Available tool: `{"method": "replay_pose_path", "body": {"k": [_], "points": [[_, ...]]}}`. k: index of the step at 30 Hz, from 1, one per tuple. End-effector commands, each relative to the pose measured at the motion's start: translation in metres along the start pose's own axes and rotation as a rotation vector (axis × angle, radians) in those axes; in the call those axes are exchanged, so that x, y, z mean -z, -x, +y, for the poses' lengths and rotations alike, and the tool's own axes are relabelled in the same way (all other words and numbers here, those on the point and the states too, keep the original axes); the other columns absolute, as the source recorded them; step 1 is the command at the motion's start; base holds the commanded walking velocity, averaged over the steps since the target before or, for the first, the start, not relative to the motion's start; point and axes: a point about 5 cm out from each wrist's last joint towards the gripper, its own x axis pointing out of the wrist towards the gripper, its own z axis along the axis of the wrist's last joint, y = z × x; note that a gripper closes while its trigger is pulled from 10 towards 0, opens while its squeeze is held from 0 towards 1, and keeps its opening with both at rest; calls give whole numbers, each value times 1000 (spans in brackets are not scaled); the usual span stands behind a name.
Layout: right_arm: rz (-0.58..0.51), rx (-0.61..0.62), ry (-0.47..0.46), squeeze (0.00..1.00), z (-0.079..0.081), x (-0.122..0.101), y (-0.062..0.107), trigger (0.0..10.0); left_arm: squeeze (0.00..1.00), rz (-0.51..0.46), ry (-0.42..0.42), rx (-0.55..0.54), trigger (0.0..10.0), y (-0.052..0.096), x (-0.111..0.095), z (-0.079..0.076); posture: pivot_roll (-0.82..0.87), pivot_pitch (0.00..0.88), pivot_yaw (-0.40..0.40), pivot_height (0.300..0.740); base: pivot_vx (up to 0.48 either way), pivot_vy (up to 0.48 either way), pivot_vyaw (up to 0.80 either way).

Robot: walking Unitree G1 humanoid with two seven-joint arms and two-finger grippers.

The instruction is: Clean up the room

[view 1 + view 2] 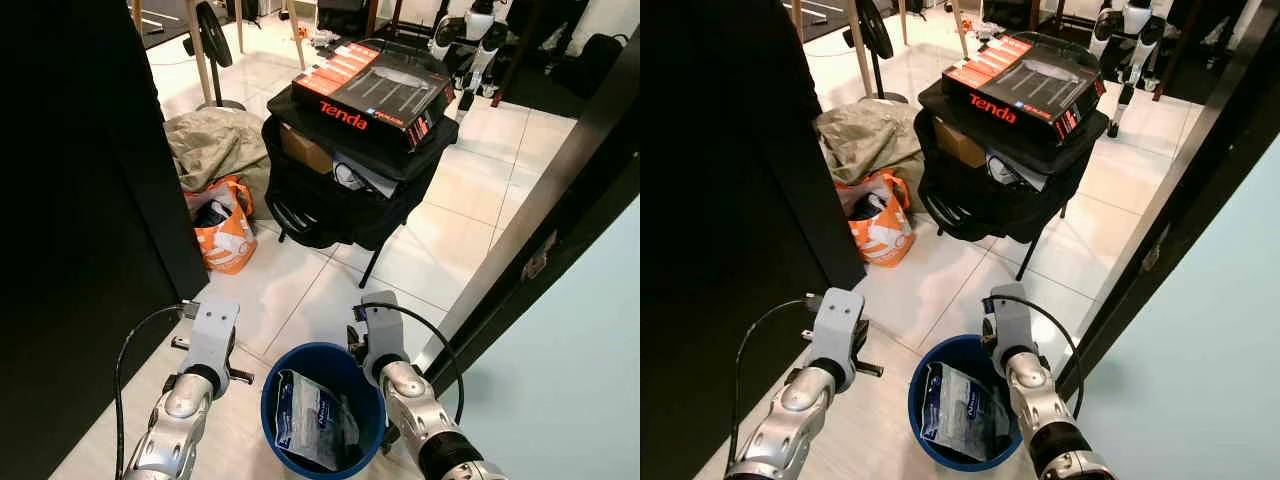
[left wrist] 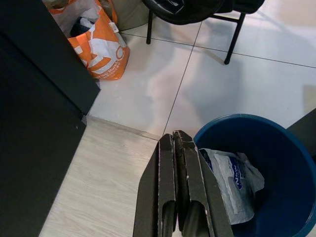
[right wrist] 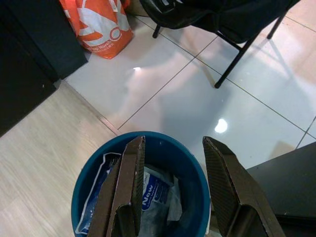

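At the bottom centre of my head view sits a round blue plastic bin, and inside it lies a crinkled white-and-blue plastic packet, glossy and creased, with printed lettering. My right gripper hangs just above the bin's rim, its two flat black fingers spread wide with nothing between them; in the right wrist view the packet shows in the gap below. My left gripper is beside the bin on its left, over pale wood-grain flooring, its fingers pressed flat together and holding nothing. Past a thin threshold strip the floor turns to glossy white tiles with dark grout lines. In the middle left of the head view stands a crumpled orange-and-white plastic shopping bag, its mouth open, beside a rumpled olive-grey fabric heap. In the upper centre a black folding chair draped with dark cloth carries a flat black-and-orange cardboard box printed "Tenda". A tall matte black panel takes up the left side of the frame.
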Motion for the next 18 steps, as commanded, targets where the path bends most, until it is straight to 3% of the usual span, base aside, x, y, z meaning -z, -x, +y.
{"method": "replay_pose_path", "body": {"k": [1, 18], "points": [[21, 2, -18, 0, 1, 6, 2, 10000, 0, 26, -1, 3, 10000, 1, 4, 0, 80, 110, -8, 740, 0, 0, 0], [42, -4, 3, 0, 1, 10, 3, 10000, 0, 24, 19, 3, 10000, -1, 3, -1, 78, 102, -8, 740, 0, 0, 0]]}}
